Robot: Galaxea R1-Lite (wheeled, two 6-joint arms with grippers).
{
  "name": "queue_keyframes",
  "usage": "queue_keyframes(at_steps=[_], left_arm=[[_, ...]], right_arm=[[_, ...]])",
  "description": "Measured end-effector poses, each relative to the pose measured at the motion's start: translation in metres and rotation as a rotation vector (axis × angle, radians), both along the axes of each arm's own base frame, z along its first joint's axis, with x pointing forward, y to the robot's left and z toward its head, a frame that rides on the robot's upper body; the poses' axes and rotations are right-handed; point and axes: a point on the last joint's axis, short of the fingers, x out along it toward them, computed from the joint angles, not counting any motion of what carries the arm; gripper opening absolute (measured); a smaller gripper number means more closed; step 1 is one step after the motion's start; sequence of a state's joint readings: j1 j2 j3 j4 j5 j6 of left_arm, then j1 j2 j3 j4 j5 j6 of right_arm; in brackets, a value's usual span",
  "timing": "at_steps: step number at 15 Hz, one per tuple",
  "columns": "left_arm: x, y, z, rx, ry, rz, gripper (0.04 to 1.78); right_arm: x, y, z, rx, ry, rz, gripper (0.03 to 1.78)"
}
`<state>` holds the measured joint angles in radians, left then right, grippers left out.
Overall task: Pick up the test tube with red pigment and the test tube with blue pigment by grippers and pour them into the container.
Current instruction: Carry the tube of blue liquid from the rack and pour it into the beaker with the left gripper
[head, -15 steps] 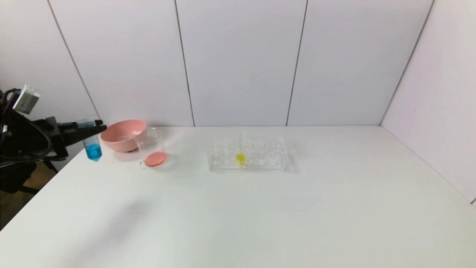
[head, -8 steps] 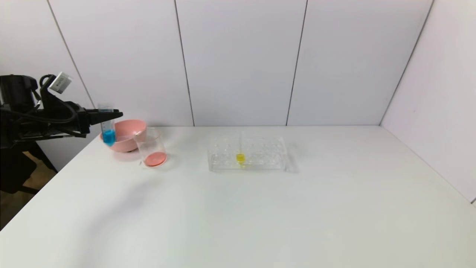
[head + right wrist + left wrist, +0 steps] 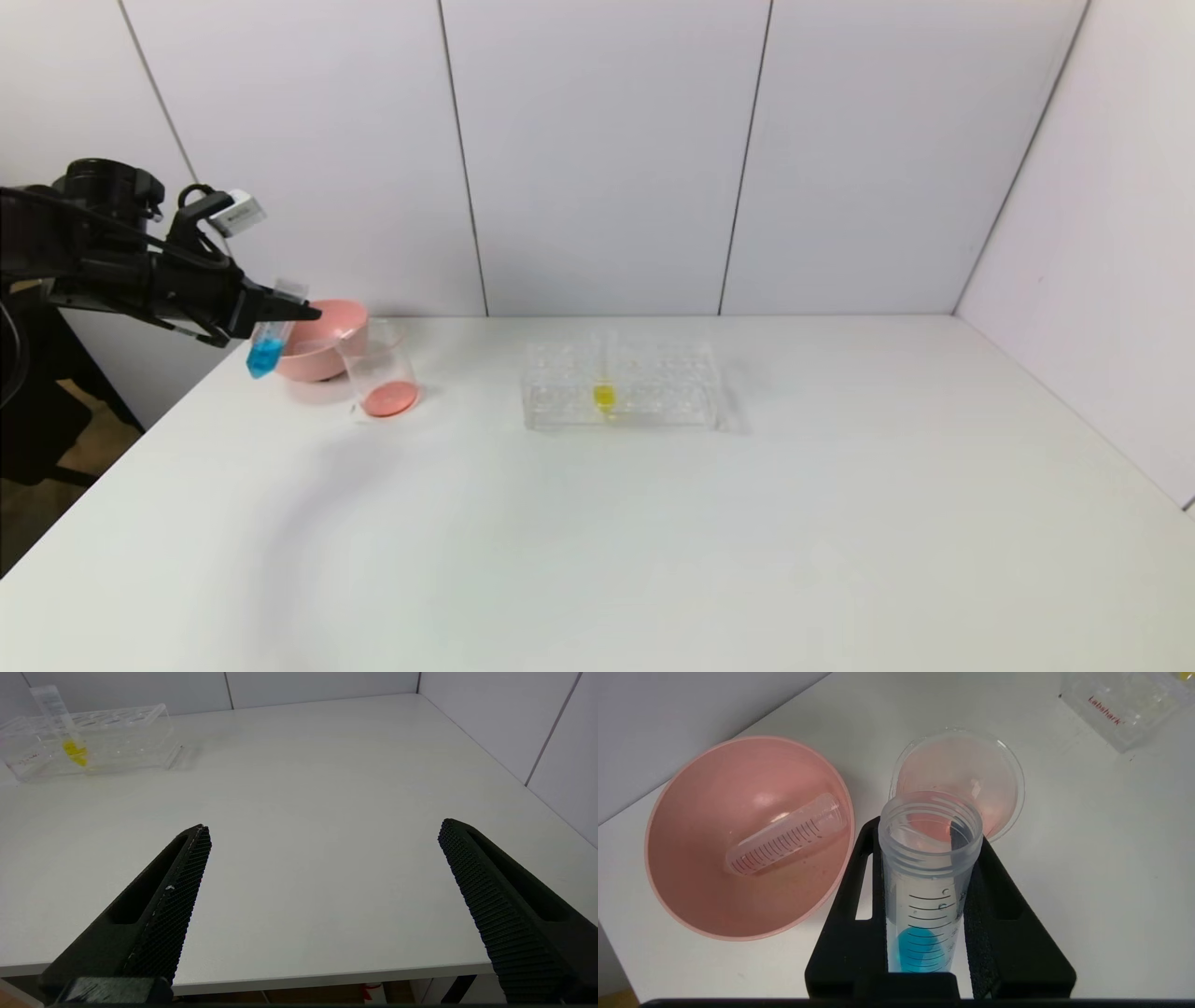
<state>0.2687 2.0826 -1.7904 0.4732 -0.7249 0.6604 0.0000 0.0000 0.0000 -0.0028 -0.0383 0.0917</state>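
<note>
We count three tubes: the test tube with blue pigment [image 3: 927, 891] pinched between our left gripper [image 3: 924, 835] jaws beside the container [image 3: 959, 781], an empty tube [image 3: 784, 835] in one bowl [image 3: 691, 788], a yellow tube [image 3: 604, 392]; right gripper [image 3: 322, 835] jaws spread.

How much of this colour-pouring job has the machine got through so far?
About halfway. The beaker already holds red liquid, and an emptied tube lies in the pink bowl. The left gripper grips the blue tube, tilted beside the beaker, blue still inside. Pouring it remains. The right gripper sits open and idle, low by the table's near edge.

Pink bowl [image 3: 322, 338] crowding container [image 3: 378, 371].
</note>
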Motion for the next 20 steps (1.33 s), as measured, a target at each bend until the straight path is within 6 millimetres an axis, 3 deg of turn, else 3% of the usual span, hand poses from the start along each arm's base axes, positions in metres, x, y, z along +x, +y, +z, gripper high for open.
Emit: queue_keyframes(at_steps=[3, 7, 20], left_arm=[[0.001, -0.01, 0.011, 0.117, 0.033, -0.035, 0.47], [0.003, -0.027, 0.012, 0.38, 0.057, -0.075, 0.47], [0.025, -0.062, 0.009, 0.552, -0.029, -0.071, 0.47]], right_arm=[[0.0, 0.0, 0.0, 0.0, 0.0, 0.0, 1.77], [0.0, 0.0, 0.0, 0.0, 0.0, 0.0, 1.77], [0.0, 0.0, 0.0, 0.0, 0.0, 0.0, 1.77]])
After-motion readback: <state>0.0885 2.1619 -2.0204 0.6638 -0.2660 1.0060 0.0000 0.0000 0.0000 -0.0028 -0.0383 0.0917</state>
